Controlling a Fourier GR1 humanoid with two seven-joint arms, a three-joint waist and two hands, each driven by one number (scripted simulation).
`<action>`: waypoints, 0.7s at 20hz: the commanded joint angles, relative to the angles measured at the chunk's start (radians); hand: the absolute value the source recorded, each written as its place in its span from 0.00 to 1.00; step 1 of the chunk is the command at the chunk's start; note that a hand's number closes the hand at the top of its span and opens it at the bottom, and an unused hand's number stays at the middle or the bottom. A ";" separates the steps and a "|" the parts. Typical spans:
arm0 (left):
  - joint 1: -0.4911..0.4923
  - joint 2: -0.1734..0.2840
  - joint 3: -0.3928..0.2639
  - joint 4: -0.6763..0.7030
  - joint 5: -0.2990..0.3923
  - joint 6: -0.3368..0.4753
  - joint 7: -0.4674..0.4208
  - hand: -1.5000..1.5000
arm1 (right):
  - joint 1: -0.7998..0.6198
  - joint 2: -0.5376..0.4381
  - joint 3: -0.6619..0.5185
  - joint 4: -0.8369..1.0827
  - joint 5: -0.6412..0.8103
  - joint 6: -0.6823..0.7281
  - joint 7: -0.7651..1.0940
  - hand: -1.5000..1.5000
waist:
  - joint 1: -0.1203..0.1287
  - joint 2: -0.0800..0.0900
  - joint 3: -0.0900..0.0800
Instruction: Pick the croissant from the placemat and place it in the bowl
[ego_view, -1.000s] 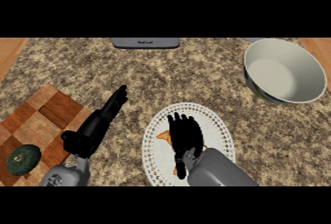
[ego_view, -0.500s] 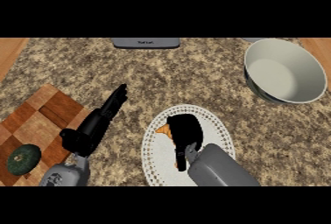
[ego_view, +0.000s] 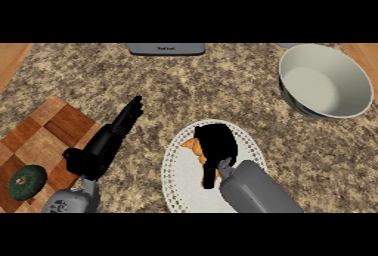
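The right robot hand (ego_view: 215, 145) curls over the croissant (ego_view: 193, 147) on the white placemat (ego_view: 177, 175). The left robot hand (ego_view: 111, 137) rests with fingers straight. The bowl (ego_view: 325, 82) sits well apart.

My right hand (ego_view: 215, 145) curls over the orange croissant (ego_view: 193, 147) on the white lace-edged oval placemat (ego_view: 177, 175); my left hand (ego_view: 111, 137) lies straight.

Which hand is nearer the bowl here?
Right. The right hand is curled over the croissant on the placemat, below-left of the bowl; the left hand lies farther left.
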 joint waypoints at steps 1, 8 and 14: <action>-0.004 -0.034 -0.019 -0.044 -0.020 0.022 0.046 0.50 | -0.058 -0.028 -0.082 0.027 0.020 0.013 -0.095 1.00 | 0.001 0.000 0.000; -0.047 -0.041 -0.012 0.009 -0.037 0.023 0.020 0.50 | -0.100 -0.189 -0.153 -0.011 0.100 -0.033 -0.124 1.00 | -0.006 0.000 0.000; -0.030 -0.013 0.031 -0.002 -0.005 0.005 0.025 0.50 | -0.118 -0.215 -0.265 -0.245 0.103 -0.140 -0.069 1.00 | -0.021 -0.006 0.000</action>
